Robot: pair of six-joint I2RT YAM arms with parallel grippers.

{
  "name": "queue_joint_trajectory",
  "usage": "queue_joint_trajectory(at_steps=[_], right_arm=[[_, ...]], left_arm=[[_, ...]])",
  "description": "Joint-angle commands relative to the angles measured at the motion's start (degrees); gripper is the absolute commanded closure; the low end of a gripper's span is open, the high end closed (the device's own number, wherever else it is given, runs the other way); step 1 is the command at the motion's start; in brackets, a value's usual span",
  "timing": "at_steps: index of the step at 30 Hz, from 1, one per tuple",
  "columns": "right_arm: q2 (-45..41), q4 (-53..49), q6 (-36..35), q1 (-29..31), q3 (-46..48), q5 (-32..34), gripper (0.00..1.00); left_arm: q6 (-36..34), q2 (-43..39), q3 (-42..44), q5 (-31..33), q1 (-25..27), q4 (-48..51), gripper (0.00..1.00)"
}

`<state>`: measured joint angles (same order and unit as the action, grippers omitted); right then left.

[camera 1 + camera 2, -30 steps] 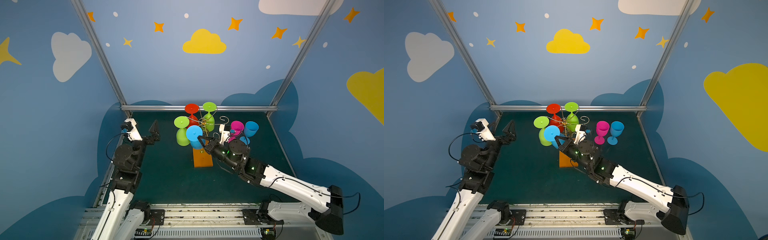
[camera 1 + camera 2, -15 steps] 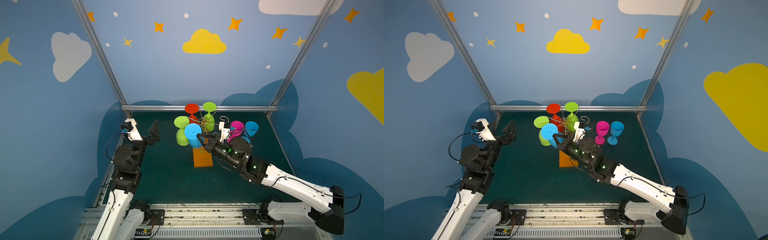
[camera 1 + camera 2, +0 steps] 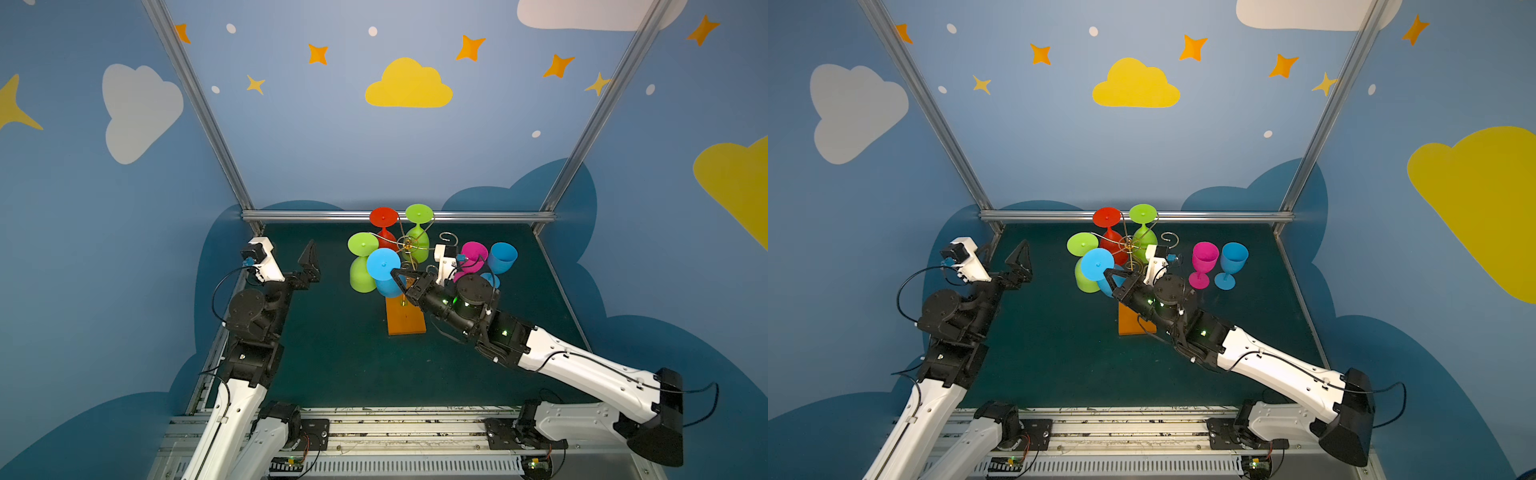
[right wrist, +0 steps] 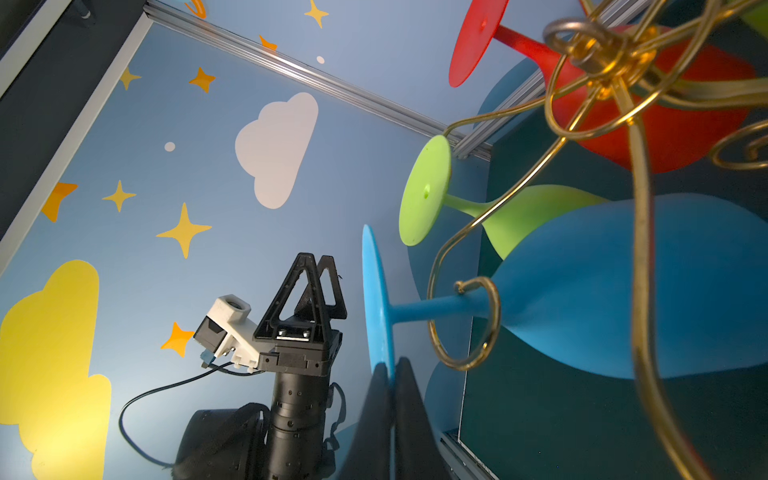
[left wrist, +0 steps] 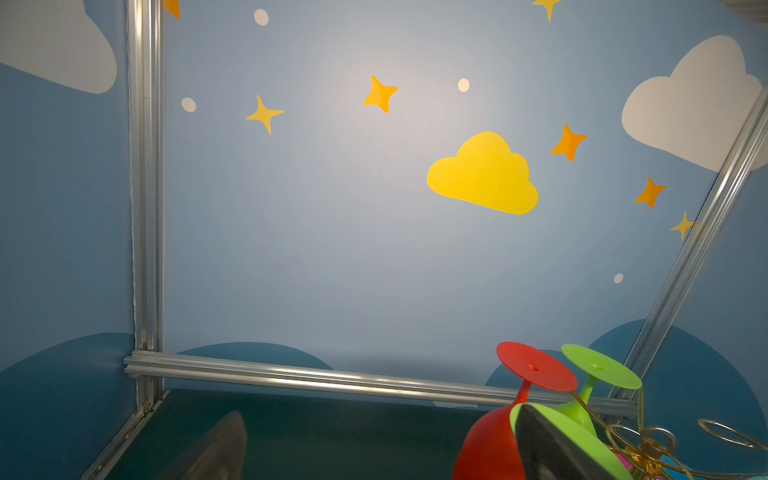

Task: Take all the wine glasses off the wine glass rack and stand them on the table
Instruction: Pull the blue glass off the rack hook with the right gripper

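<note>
Wine glass rack (image 3: 406,322) stands about midway across the dark green surface (image 3: 332,357), toward the far side; gold wire arms over an orange base. Four glasses hang from it, bowl down and foot up: blue wine glass (image 3: 383,264) on the near-left arm, a green glass (image 3: 362,244) just left of it, a red glass (image 3: 383,217) and a second green glass (image 3: 419,213) on the far side. Right gripper (image 4: 390,368) reaches in from the near right. Its fingers are pressed together on the rim of the blue wine glass's foot, and in the right wrist view the thin disc runs between them. The stem of that glass sits inside the curled end of a wire arm, so the glass is on the rack. Left gripper (image 5: 378,415) hangs at the far left, well apart from the rack, fingers spread wide, holding nothing. Right of the rack, a pink glass (image 3: 1204,258) and a second blue glass (image 3: 1233,258) stand upright on the surface, side by side.
</note>
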<state>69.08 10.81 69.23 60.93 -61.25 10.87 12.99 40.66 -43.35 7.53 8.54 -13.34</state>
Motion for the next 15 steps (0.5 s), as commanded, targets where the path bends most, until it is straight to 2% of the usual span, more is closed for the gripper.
queue_joint_trajectory(at_steps=[1, 15], right_arm=[[0.4, 1.4, 0.2, -0.5, -0.5, 0.4, 1.0], [1.5, 1.6, -0.1, -2.0, -1.2, 0.6, 1.0]], left_arm=[[-1.0, -0.8, 0.5, 0.8, 0.2, -0.7, 0.0], [-1.0, -0.7, 0.6, 0.8, 0.3, -0.7, 0.0]])
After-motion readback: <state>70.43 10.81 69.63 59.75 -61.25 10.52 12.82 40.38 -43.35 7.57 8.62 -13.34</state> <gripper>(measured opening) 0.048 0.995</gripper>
